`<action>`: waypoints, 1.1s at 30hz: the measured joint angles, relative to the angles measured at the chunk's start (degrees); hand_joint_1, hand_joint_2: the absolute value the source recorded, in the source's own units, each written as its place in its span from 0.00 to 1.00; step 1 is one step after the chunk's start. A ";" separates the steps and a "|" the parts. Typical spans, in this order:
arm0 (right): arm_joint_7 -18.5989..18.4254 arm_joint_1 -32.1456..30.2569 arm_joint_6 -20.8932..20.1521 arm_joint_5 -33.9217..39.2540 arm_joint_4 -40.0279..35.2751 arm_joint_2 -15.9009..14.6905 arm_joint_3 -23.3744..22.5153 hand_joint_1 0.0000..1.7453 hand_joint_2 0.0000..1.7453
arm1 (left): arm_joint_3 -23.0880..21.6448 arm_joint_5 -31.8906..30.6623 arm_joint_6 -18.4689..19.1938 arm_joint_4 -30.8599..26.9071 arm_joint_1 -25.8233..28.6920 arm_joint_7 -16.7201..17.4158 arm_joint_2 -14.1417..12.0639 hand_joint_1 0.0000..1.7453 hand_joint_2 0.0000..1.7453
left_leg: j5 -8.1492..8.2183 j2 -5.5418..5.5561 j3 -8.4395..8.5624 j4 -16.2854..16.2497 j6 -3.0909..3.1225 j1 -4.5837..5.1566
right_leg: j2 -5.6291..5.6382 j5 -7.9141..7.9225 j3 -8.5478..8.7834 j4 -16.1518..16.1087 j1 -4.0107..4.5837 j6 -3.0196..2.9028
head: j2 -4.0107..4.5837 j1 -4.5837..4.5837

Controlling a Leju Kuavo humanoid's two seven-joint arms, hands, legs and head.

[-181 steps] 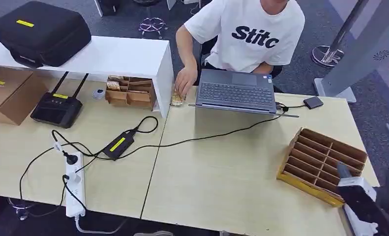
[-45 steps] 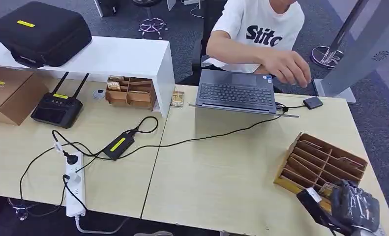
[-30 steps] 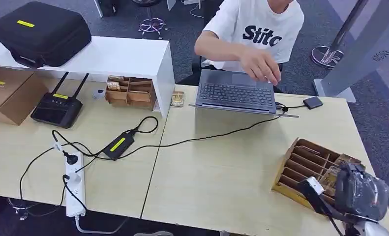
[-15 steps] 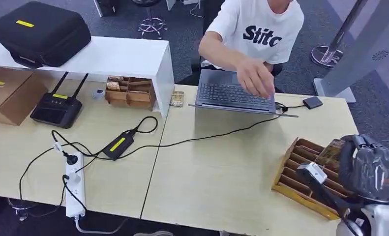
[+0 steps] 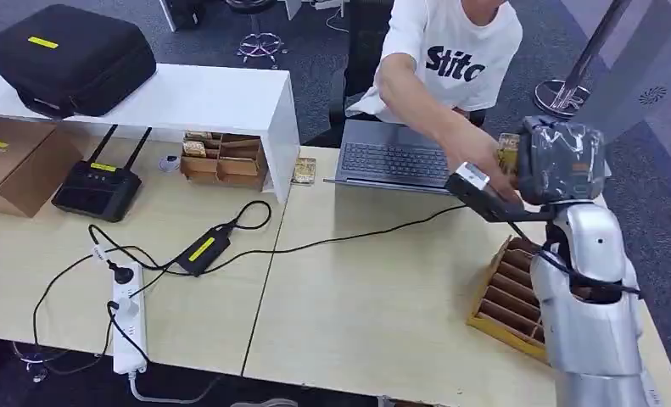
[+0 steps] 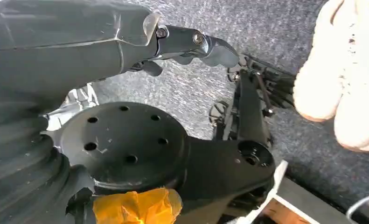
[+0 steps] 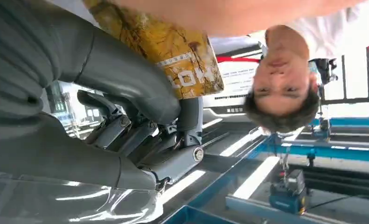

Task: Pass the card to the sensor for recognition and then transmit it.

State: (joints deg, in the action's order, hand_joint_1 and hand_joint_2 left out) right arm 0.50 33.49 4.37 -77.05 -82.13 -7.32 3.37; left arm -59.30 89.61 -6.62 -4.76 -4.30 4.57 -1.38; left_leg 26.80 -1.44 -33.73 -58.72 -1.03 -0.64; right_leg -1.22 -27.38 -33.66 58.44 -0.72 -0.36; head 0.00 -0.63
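Note:
My right hand [image 5: 561, 159] is raised above the table's far right side, past the laptop's corner. It grips a yellow printed card [image 5: 508, 153] upright between thumb and fingers. A person in a white T-shirt sits across the table, and their hand [image 5: 483, 163] reaches out to the card. In the right wrist view the card [image 7: 182, 60] lies against my thumb [image 7: 126, 74], with the person's arm passing just over its edge. My raised hand covers the spot beside the laptop where the small black sensor lay. My left hand [image 6: 126, 42] hangs by the floor, holding nothing.
An open grey laptop [image 5: 395, 159] stands at the far edge. A slotted cardboard organizer [image 5: 503, 292] sits under my right arm. Cables, a power adapter [image 5: 203, 250] and a power strip [image 5: 128, 318] cross the left half. A white shelf [image 5: 187, 97], a router [image 5: 98, 186] and a black case [image 5: 69, 55] stand far left.
My right hand lifted the card out of the cardboard organizer and carried it up and away toward the person. The person's hand left the laptop and came over to the card.

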 joint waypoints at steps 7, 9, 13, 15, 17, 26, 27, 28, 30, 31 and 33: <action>-1.37 7.44 0.00 0.04 10.58 1.81 2.86 1.00 1.00 | -1.48 0.28 0.00 0.00 0.03 0.35 -0.35 0.00 1.00 | 0.00 0.26 -0.10 0.00 -0.02 0.00 | -0.24 -0.02 -0.02 0.00 0.01 0.01 | 0.00 -0.02; -1.46 8.11 0.00 0.04 11.68 2.10 3.19 1.00 1.00 | -1.66 0.33 0.00 0.00 0.02 0.35 -0.37 0.00 1.00 | 0.01 0.29 -0.12 0.00 -0.01 0.00 | -0.27 -0.04 -0.02 -0.02 0.01 0.02 | 0.00 -0.02; -1.46 8.70 0.02 0.04 13.17 2.53 3.54 1.00 1.00 | -1.92 0.33 0.00 0.00 0.06 0.35 -0.37 0.00 1.00 | 0.01 0.41 -0.19 0.00 -0.01 0.00 | -0.41 -0.07 -0.02 -0.04 0.00 0.04 | 0.00 0.00; -1.46 8.82 0.02 0.04 13.63 2.69 3.65 0.10 1.00 | -1.94 0.35 0.00 0.00 0.06 0.35 -0.37 0.00 1.00 | 0.01 0.45 -0.21 0.00 0.00 0.00 | -0.45 -0.07 -0.02 -0.05 0.00 0.04 | 0.00 0.00; -1.46 8.80 0.00 -0.02 13.85 2.86 3.67 0.00 1.00 | -1.94 0.33 -0.02 0.00 0.08 0.35 -0.39 0.00 1.00 | 0.01 0.46 -0.22 0.00 0.00 0.00 | -0.46 -0.07 -0.02 -0.06 0.00 0.04 | 0.00 0.00; 0.11 5.29 1.20 -0.05 10.33 3.01 3.67 0.00 1.00 | -1.94 0.35 -0.42 0.00 0.19 0.33 -0.37 0.00 1.00 | 0.04 0.39 -0.19 -0.01 -0.02 0.01 | -0.37 -0.07 -0.05 -0.10 0.00 0.04 | 0.00 -0.02; 0.31 4.85 1.29 0.40 9.89 3.02 3.67 0.00 1.00 | -1.94 0.35 -0.44 0.00 0.18 0.31 -0.37 0.00 1.00 | 0.04 0.40 -0.18 -0.01 -0.02 0.00 | -0.37 -0.07 -0.07 -0.10 0.00 0.04 | 0.00 0.00; 0.90 4.32 1.38 1.35 9.19 2.99 3.65 0.00 1.00 | -1.94 0.35 -0.44 0.00 0.20 0.26 -0.37 0.00 1.00 | 0.04 0.40 -0.16 0.00 -0.02 0.00 | -0.37 -0.07 -0.07 -0.11 0.01 0.04 | 0.00 -0.02; 2.49 2.48 1.62 4.67 7.14 2.80 3.21 0.00 1.00 | -1.94 0.35 -0.55 0.00 0.25 0.04 -0.33 0.00 1.00 | 0.04 0.41 -0.15 -0.01 -0.02 0.00 | -0.39 -0.08 -0.08 -0.11 0.01 0.04 | 0.00 -0.02; 3.33 1.23 1.71 6.54 5.99 2.53 2.84 0.00 1.00 | -1.92 0.33 -0.59 0.00 0.29 -0.04 -0.28 0.00 1.00 | 0.04 0.41 -0.16 0.00 -0.02 0.00 | -0.39 -0.08 -0.07 -0.11 0.01 0.04 | 0.00 -0.02; 4.81 -1.84 2.17 10.32 3.06 1.96 1.70 0.00 1.00 | -1.88 0.35 -0.70 0.00 0.40 -0.11 -0.24 0.00 1.00 | 0.04 0.43 -0.16 -0.01 -0.02 0.00 | -0.40 -0.08 -0.07 -0.12 0.01 0.04 | 0.00 -0.02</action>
State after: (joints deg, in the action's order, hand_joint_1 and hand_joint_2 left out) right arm 5.31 31.65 6.54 -66.72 -79.06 -5.36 5.07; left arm -61.18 89.96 -7.32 -4.76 -3.90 4.46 -1.62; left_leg 26.84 -1.01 -33.88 -58.73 -1.04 -0.64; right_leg -1.62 -27.47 -33.73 58.32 -0.70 -0.32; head 0.00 -0.66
